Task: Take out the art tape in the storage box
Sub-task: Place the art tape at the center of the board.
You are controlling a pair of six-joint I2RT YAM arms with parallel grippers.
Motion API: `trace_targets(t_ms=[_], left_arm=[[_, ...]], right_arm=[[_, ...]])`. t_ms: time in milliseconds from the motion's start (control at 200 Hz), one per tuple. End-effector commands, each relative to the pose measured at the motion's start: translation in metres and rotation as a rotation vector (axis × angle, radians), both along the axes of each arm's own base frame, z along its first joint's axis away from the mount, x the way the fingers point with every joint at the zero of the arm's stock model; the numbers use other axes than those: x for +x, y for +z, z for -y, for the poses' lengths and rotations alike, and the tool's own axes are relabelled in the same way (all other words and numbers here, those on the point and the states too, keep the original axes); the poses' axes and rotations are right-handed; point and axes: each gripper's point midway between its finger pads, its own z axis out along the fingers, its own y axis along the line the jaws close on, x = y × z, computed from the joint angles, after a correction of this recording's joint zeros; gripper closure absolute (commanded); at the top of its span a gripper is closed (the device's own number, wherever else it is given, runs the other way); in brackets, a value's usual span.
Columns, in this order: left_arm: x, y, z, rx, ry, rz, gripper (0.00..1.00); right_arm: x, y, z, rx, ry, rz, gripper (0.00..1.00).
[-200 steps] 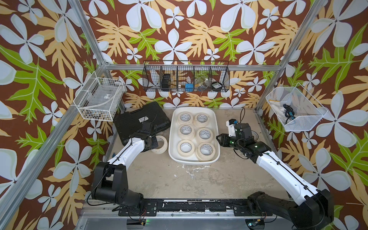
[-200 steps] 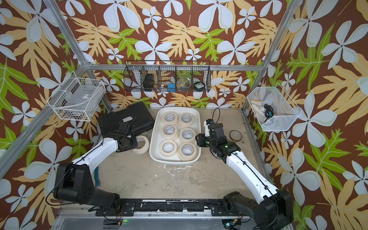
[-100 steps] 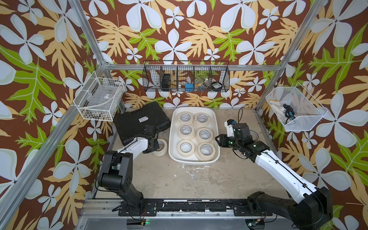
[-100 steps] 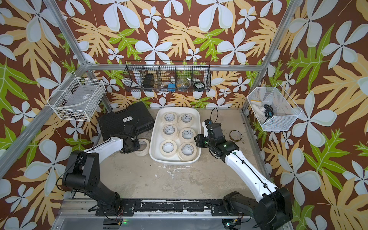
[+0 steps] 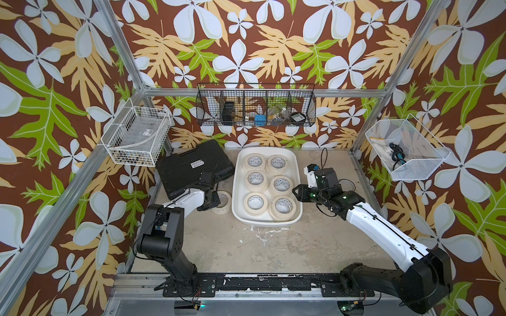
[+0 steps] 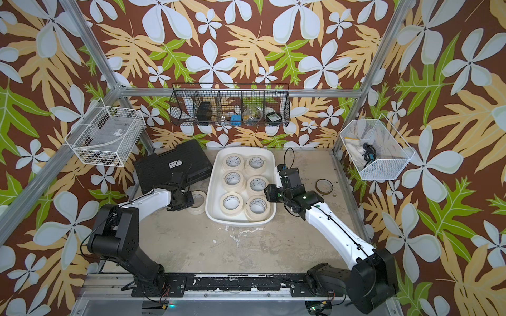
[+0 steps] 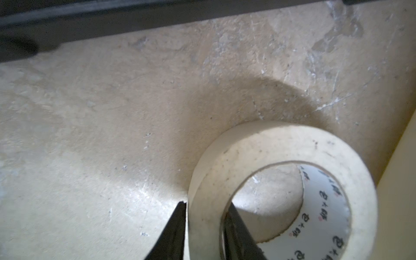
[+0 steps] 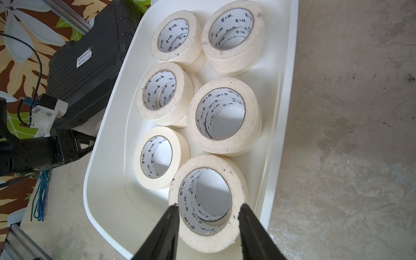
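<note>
Evidently left hand [image 7: 205, 203] has settled astride one art tape [image 7: 258, 144] lying outside the storage box [image 8: 284, 108]; release I cannot tell; right hand [image 8: 208, 206] spread, empty.

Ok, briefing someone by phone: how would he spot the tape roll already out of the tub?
Find the white storage box mid-table, with the black hard case beside it. Just outside the box on that side, one masking tape roll lies flat on the tabletop. Every other cream roll sits inside the box.
</note>
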Motion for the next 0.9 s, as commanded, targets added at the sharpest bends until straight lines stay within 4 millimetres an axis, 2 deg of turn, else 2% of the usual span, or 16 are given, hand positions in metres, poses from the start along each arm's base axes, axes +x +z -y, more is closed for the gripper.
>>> trace_targets(t_ms=[0, 100, 215, 480, 646, 891], left_arm=[[0.001, 0.001, 0.001, -0.005, -0.003, 0.009, 0.59], [0.001, 0.008, 0.001, -0.004, -0.006, 0.014, 0.54], [0.0, 0.023, -0.001, 0.005, -0.009, 0.041, 0.47], [-0.009, 0.077, 0.003, -0.022, -0.063, 0.153, 0.38], [-0.016, 0.115, 0.021, -0.082, -0.152, 0.276, 0.39], [-0.028, 0.152, 0.051, -0.144, -0.281, 0.382, 0.38]], right_arm=[[0.012, 0.002, -0.003, -0.025, 0.006, 0.024, 0.53], [0.026, -0.001, -0.006, -0.058, 0.012, 0.017, 0.54], [0.044, -0.011, -0.007, -0.133, 0.014, -0.006, 0.56], [0.078, -0.041, -0.011, -0.268, 0.039, -0.072, 0.55], [0.093, -0.061, -0.012, -0.331, 0.052, -0.103, 0.54], [0.109, -0.082, -0.01, -0.404, 0.059, -0.144, 0.52]])
